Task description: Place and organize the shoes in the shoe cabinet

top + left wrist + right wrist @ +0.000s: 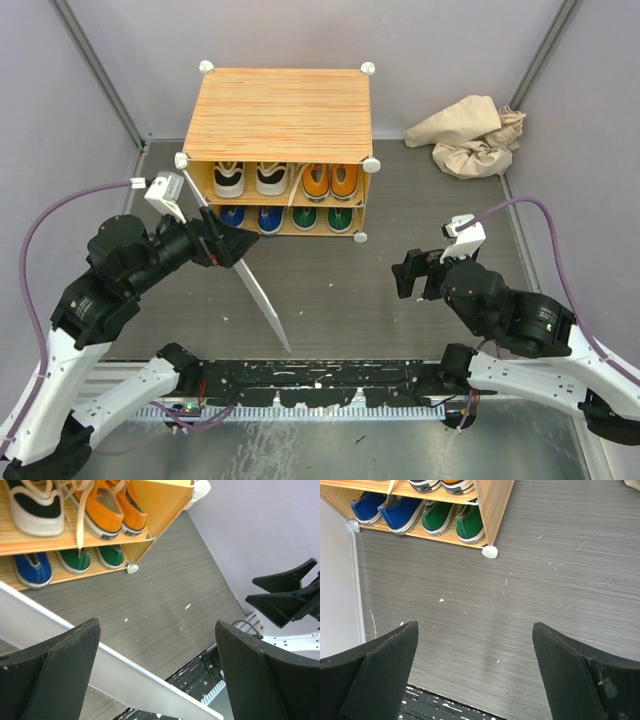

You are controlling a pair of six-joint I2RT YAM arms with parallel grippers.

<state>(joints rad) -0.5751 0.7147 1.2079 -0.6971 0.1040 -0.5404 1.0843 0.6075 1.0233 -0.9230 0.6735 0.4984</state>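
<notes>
Grey walls point(60, 150) close in a dark wood-grain tabletop point(440, 220). The shoe cabinet point(278, 110) sits at upper centre of the top view. Its white door point(255, 290) is swung wide and slants down toward bottom centre. A crumpled beige cloth point(470, 135) lies at upper right, well apart from everything.

My left end effector point(228, 247) hovers at the door, left of centre, fingers spread wide. In its wrist view the panel runs under one finger, and I cannot tell whether they touch. The right end effector point(407, 272) hangs right of centre, also spread and holding nothing.

The shoes are all shelved: the white-and-black pair point(249, 179) and orange pair point(330, 180) above, the blue pair point(250, 217) and green pair point(323, 217) below. What remains, I judge, is shutting the door.

That is where it could go wrong. A push far from the hinge may slide the whole cabinet (it looks light) instead of swinging the panel. The thin edge could also slip off an open finger. One lace point(79, 535) dangles over the upper shelf lip and could get pinched in the closing door.
</notes>
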